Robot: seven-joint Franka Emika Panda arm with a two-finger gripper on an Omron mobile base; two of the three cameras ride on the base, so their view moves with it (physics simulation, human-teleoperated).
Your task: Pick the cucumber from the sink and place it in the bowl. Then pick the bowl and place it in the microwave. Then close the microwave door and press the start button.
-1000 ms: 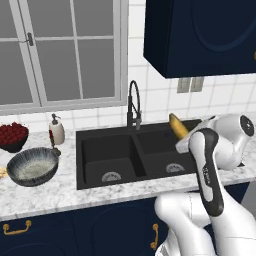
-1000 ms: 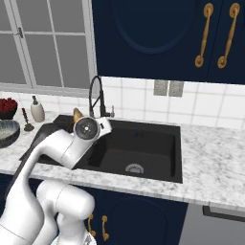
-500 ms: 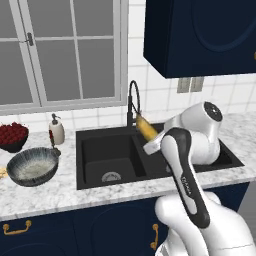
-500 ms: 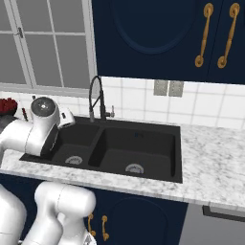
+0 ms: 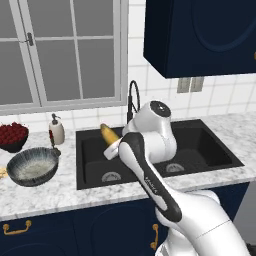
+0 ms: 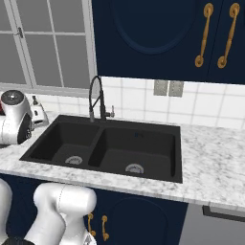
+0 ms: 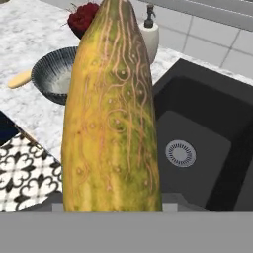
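The cucumber (image 5: 108, 133), yellowish-green and stubby, is held in the air over the left basin of the black sink (image 5: 207, 150), near its left rim. My gripper (image 5: 112, 142) is shut on its lower end. In the hand view the cucumber (image 7: 111, 113) stands tall down the middle, hiding the fingers. The grey-blue bowl (image 5: 32, 167) with its pale inside sits on the counter left of the sink, apart from the cucumber. From the hand it shows as the bowl (image 7: 55, 74) at the upper left, with the sink (image 7: 207, 123) on the right. The microwave and its door are out of view.
A dark bowl of red fruit (image 5: 11, 136) and a soap dispenser (image 5: 56, 131) stand behind the bowl by the window. The black arched faucet (image 5: 132, 100) rises behind the sink, close to the arm. A pale wooden piece (image 7: 20, 79) lies left of the bowl.
The arm has swung left with the cucumber, from above the right basin across to the left basin's side, nearer the bowl. The grip looks unchanged.
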